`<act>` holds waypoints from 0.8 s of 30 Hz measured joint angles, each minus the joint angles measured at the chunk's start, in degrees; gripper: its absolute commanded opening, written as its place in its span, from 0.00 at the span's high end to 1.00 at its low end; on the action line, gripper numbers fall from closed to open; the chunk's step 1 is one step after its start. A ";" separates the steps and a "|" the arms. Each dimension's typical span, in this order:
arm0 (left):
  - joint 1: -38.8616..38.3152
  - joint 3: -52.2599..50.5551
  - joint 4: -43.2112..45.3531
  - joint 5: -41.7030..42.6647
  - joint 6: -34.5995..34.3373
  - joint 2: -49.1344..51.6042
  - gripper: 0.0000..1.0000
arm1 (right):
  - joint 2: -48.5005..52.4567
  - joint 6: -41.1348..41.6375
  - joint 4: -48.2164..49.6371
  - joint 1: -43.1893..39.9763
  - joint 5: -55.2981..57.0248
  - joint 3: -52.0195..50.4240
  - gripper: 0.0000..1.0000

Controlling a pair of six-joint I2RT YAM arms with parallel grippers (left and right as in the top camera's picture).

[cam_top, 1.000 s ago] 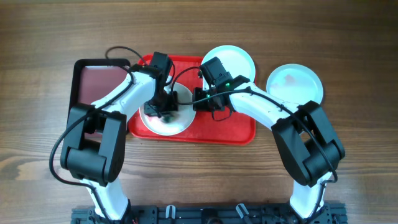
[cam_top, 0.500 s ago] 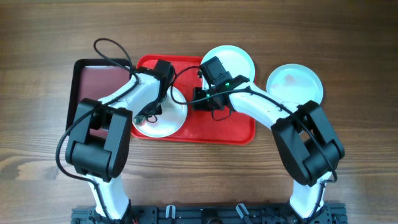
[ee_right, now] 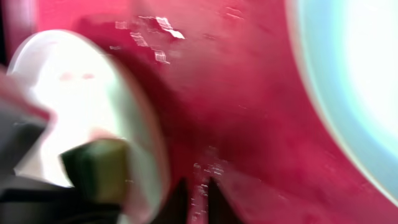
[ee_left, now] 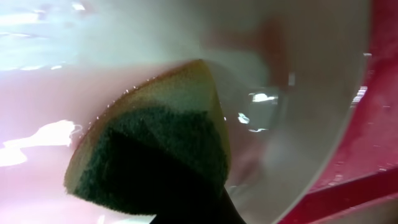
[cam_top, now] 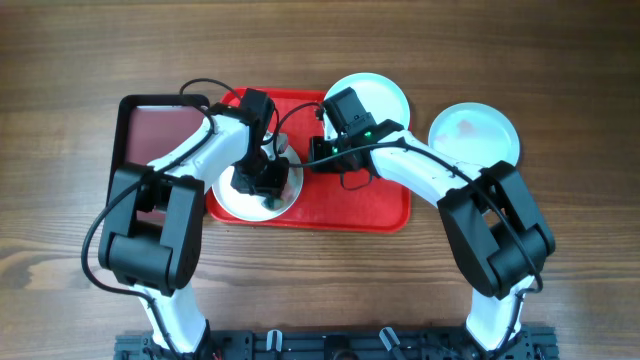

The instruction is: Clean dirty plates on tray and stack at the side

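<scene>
The wooden desk (cam_top: 560,280) carries everything. The red tray (cam_top: 370,205) lies at its middle. A smaller dark maroon tray (cam_top: 150,125) sits just beside it at 9 o'clock.

There are three pale plates. One plate (cam_top: 232,200) lies in the tray's 8 o'clock corner, its edge reaching the rim there. A second plate (cam_top: 385,95) sits at the tray's 1 o'clock and overhangs the far rim. The third plate (cam_top: 475,132) rests on the bare desk at 2 o'clock from the tray, apart from the second, with a faint pinkish mark near its centre.

The left hand (cam_top: 265,180) is over the 8 o'clock plate and is clamped on a sponge (ee_left: 155,143), which is yellow with a dark green scrubbing face. In the left wrist view the sponge presses on the plate's wet, pink-tinged surface (the fingers themselves are almost wholly out of frame).

The right hand (cam_top: 325,150) hangs over the tray's middle, between the two plates on the tray. Its wrist view is blurred. Two dark fingertips (ee_right: 180,194) stand close together at 6 o'clock with only a thin strip of red tray between them, so the hand is narrow and holds nothing. The sponge shows at 8 o'clock in that view.
</scene>
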 measured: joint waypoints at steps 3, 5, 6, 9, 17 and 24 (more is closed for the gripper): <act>0.98 -0.33 0.50 3.06 -0.24 0.15 0.96 | 0.00 -2.08 1.75 0.02 -2.93 0.02 0.64; 1.84 -0.46 0.61 4.68 -0.48 0.35 0.96 | 0.00 -2.54 1.70 0.02 -3.93 0.00 0.65; 2.12 -0.52 0.66 5.18 -0.68 0.37 0.96 | 0.00 -2.51 1.70 0.07 -4.07 0.02 0.68; 2.89 -0.66 0.85 6.60 -1.20 0.59 0.96 | 0.17 -1.36 1.75 0.76 -3.96 -0.02 0.78; 4.63 -1.29 2.08 9.88 -5.42 0.83 0.96 | 3.87 5.70 2.47 1.90 -4.24 -0.02 0.96; 3.87 2.36 0.63 -2.49 -14.40 1.11 0.96 | 3.87 8.81 1.88 1.73 -3.85 -0.02 0.96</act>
